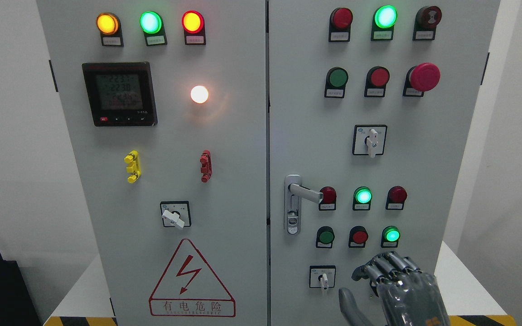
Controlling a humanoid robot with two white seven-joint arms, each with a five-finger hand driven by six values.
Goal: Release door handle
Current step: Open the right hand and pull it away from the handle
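Observation:
A silver lever door handle sits on the left edge of the right cabinet door, its lever pointing right and level. Nothing touches it. My right hand is at the lower right, below and to the right of the handle, well apart from it. Its fingers are loosely curled and its thumb sticks out to the left; it holds nothing. Both doors look closed. My left arm does not show.
The right door carries red and green push buttons, a red mushroom stop button and rotary switches near my hand. The left door has a meter, lamps and a red warning triangle. The cabinet stands on a white base.

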